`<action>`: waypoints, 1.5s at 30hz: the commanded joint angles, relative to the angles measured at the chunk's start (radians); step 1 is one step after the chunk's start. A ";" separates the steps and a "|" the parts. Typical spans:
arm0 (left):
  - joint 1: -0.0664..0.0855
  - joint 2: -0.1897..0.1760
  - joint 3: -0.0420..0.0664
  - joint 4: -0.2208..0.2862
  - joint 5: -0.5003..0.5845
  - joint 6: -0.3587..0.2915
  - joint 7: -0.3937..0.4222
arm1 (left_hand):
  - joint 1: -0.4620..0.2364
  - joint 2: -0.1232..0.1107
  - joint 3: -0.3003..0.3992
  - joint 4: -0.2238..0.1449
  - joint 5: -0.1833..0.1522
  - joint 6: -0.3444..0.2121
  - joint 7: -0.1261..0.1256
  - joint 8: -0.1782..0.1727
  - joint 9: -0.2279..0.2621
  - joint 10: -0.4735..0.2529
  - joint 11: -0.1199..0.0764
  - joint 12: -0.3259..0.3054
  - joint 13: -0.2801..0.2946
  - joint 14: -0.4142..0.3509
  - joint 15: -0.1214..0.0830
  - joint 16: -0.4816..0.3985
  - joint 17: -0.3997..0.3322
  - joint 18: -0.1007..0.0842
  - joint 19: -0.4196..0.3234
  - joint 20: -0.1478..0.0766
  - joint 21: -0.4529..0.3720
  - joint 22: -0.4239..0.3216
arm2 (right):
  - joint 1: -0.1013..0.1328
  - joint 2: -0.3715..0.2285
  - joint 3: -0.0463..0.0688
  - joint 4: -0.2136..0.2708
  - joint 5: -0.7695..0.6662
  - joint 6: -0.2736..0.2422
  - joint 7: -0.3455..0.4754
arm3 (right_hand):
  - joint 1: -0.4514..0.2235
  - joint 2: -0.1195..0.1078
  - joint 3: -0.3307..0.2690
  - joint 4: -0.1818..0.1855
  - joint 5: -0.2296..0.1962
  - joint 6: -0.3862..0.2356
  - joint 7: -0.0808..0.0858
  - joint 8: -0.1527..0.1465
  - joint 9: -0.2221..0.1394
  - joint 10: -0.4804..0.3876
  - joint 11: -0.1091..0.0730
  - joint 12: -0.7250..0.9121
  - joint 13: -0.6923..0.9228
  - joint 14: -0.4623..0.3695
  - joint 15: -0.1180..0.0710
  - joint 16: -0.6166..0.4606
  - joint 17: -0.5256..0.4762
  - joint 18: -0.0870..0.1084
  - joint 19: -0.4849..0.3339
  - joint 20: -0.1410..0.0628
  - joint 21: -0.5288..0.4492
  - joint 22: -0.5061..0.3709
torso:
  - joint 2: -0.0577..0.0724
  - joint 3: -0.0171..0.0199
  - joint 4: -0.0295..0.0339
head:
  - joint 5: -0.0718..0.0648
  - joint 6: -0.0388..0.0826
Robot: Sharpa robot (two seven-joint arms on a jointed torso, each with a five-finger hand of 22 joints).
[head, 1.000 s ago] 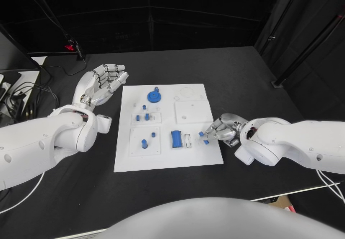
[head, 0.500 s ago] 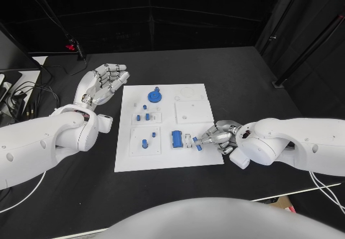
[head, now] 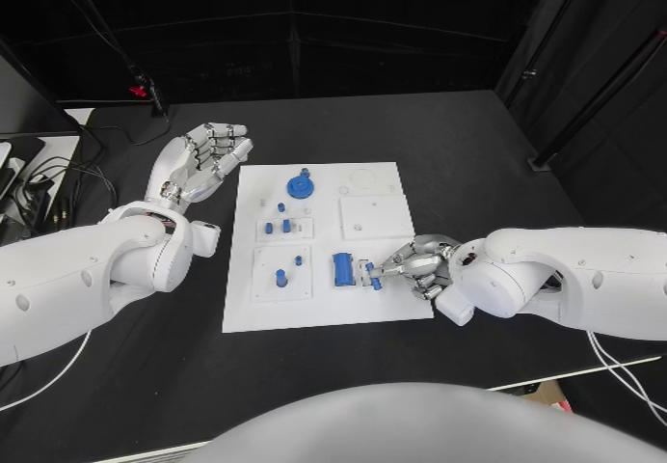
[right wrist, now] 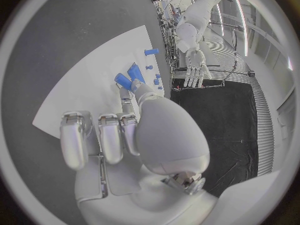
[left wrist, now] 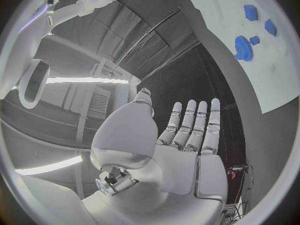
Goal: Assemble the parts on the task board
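The white task board (head: 320,299) lies mid-table. My right hand (head: 417,265) reaches over its near right part and pinches a small blue part (head: 374,281) beside the upright blue block (head: 342,268). In the right wrist view the small blue part (right wrist: 122,80) sits at the fingertips (right wrist: 133,87), next to the blue block (right wrist: 137,72). My left hand (head: 206,154) hovers flat with fingers spread and empty, off the board's far left corner. A blue gear (head: 299,185) stands at the far end, with small blue pieces (head: 277,227) and two blue pegs (head: 280,278) on the left side.
Black cables (head: 63,178) lie at the table's left edge. In the left wrist view the left hand (left wrist: 181,145) is spread, and the board (left wrist: 275,70) with its blue gear (left wrist: 242,44) lies off to one side. White square insets (head: 368,214) mark the board's right half.
My right hand has moved left onto the board, carrying the small blue part up beside the blue block. The left hand has stayed where it was.
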 commanded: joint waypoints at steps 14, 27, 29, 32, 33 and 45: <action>0.001 -0.001 0.001 0.002 0.001 0.008 0.072 | -0.002 0.008 -0.006 -0.001 0.004 -0.001 0.137 0.004 -0.002 0.003 -0.002 0.006 -0.001 0.000 -0.002 0.007 -0.001 -0.011 -0.005 0.000 0.006 -0.001 | 0.002 0.017 0.000 -0.014 0.004 -0.043 0.018 | -0.033 -0.003 -0.009 0.018 0.001 0.029 -0.015 -0.018 -0.001 0.106 -0.005 0.002 0.263 0.104 -0.007 0.002 0.263 -0.007 0.102 -0.001 0.003 0.263 | 0.000 0.0002 -0.0003 | 0.003 0.000; 0.001 -0.001 0.001 0.003 0.001 0.008 0.071 | -0.002 0.008 -0.006 -0.001 0.004 -0.001 0.137 0.004 -0.002 0.003 -0.002 0.006 -0.001 0.000 -0.002 0.007 -0.001 -0.011 -0.005 0.000 0.006 -0.001 | 0.002 0.029 0.000 -0.018 -0.087 -0.050 -0.039 | -0.045 -0.005 -0.016 0.026 -0.002 0.031 -0.015 -0.026 -0.002 0.106 -0.004 0.002 0.263 0.104 -0.007 0.002 0.263 -0.007 0.102 -0.001 0.003 0.263 | 0.000 0.0002 -0.0003 | 0.005 0.000; 0.001 -0.001 0.001 0.002 0.001 0.008 0.071 | -0.002 0.008 -0.006 -0.001 0.004 -0.001 0.137 0.004 -0.002 0.003 -0.002 0.006 -0.001 0.000 -0.002 0.007 -0.001 -0.011 -0.005 0.000 0.006 -0.001 | 0.002 0.029 0.000 -0.017 -0.100 -0.052 -0.045 | -0.045 -0.005 -0.016 0.026 -0.002 0.031 -0.015 -0.026 -0.002 0.106 -0.004 0.002 0.263 0.104 -0.007 0.002 0.263 -0.007 0.102 -0.001 0.003 0.263 | -0.001 0.0004 -0.0006 | 0.006 0.000; 0.001 -0.001 0.001 0.002 0.001 0.008 0.071 | -0.002 0.008 -0.006 -0.001 0.004 -0.001 0.137 0.004 -0.002 0.003 -0.002 0.006 -0.001 0.000 -0.002 0.007 -0.001 -0.011 -0.005 0.000 0.006 -0.001 | 0.002 0.030 0.000 -0.016 -0.111 -0.053 -0.050 | -0.045 -0.005 -0.016 0.026 -0.002 0.031 -0.015 -0.026 -0.002 0.106 -0.004 0.002 0.263 0.104 -0.007 0.002 0.263 -0.007 0.102 -0.001 0.003 0.263 | -0.001 0.0003 -0.0008 | 0.006 0.000; 0.001 -0.001 0.001 0.002 0.001 0.008 0.070 | -0.002 0.008 -0.006 -0.001 0.004 -0.001 0.137 0.004 -0.002 0.003 -0.002 0.006 -0.001 0.000 -0.002 0.007 -0.001 -0.011 -0.005 0.000 0.006 -0.001 | 0.002 0.030 0.000 -0.016 -0.114 -0.054 -0.051 | -0.045 -0.005 -0.016 0.026 -0.002 0.031 -0.015 -0.026 -0.002 0.106 -0.004 0.002 0.263 0.104 -0.007 0.002 0.263 -0.007 0.102 -0.001 0.003 0.263 | 0.000 0.0002 -0.0008 | 0.005 0.000; 0.001 0.001 0.001 0.001 0.001 0.009 0.069 | -0.001 0.008 -0.007 -0.001 0.005 -0.001 0.137 0.004 -0.002 0.003 -0.002 0.007 -0.001 0.000 -0.002 0.007 -0.002 -0.011 -0.006 0.000 0.006 -0.001 | 0.002 0.035 0.000 -0.018 -0.124 -0.057 -0.061 | -0.045 -0.003 -0.016 0.026 -0.001 0.032 -0.015 -0.028 -0.002 0.106 -0.004 0.002 0.263 0.104 -0.007 0.002 0.263 -0.007 0.102 -0.001 0.003 0.263 | 0.000 0.0005 -0.0001 | 0.005 0.000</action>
